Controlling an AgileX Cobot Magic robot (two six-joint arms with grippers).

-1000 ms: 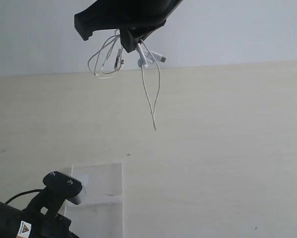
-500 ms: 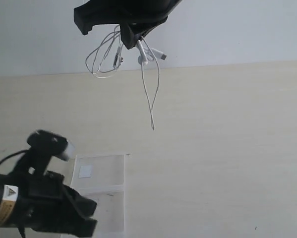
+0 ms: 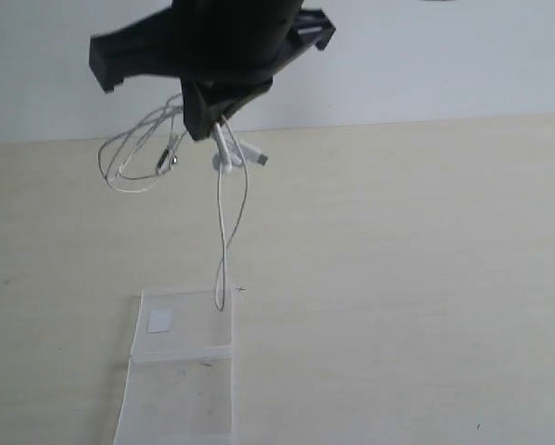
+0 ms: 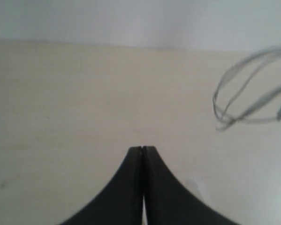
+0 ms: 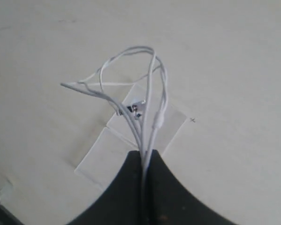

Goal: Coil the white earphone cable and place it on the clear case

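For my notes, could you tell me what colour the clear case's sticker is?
The sticker is white, clearest in the exterior view.

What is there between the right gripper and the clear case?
Only the white earphone cable: the right gripper holds it, and its loop hangs down toward the clear case, in the exterior view.

**Left gripper** (image 4: 141,149), wrist view: two matte black fingers (image 4: 121,192) are curving in from a broad base and tapering to a narrow, blunt tip, with a hairline seam running between them. **Right gripper** (image 5: 144,153), wrist view: the same smooth black pair is flaring outward toward its base in matching concave curves. Exterior view: the wrist housing (image 3: 226,37) of the right arm is appearing as a dark, blocky black mass, with a squared lug projecting on one side and an angular corner on the other, and is narrowing into a short black tip.
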